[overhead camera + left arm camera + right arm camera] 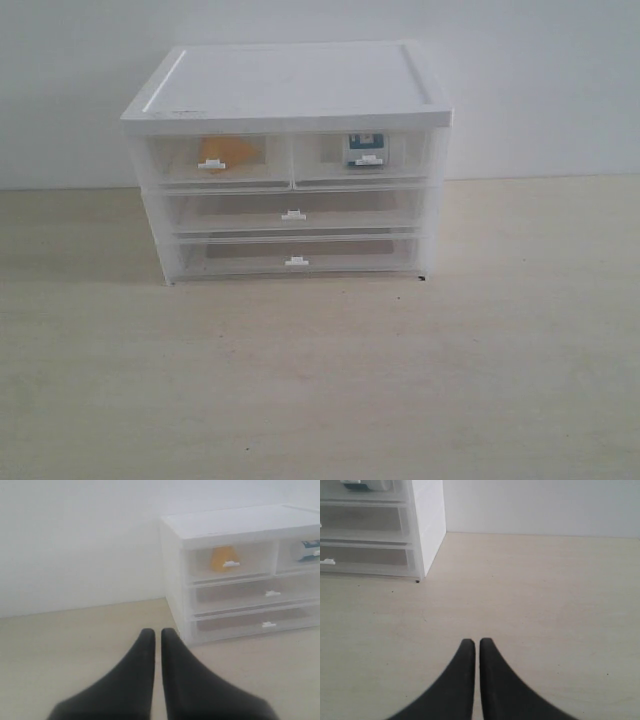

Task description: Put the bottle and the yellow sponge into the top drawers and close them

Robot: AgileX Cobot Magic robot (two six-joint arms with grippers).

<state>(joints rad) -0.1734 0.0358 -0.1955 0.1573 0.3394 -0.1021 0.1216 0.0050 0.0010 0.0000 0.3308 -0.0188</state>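
Exterior view: A white drawer chest (290,85) stood on the pale counter (320,380) against a plain wall (540,80), every drawer shut. The yellow sponge (228,150) showed as an orange-yellow blur behind the frosted front of the left top drawer (180,170). The bottle (365,146), white with a dark teal label, sat behind the front of the right top drawer (325,168). Both fronts lay flush with the frame, which suggested the job was all but done. Neither arm appeared here.

Left wrist view: The left fingers (142,655) were pressed together on nothing and hung over the counter, well apart from the chest's near corner, probably because nothing remained to carry. The sponge (221,557) read as a soft, tapering orange shape behind its white tab handle (231,564).

Right wrist view: The right fingers (465,665) were likewise together and empty, above the counter off the chest's other side. Only a sliver of the bottle (367,485) showed at the frame's edge, inside its drawer.
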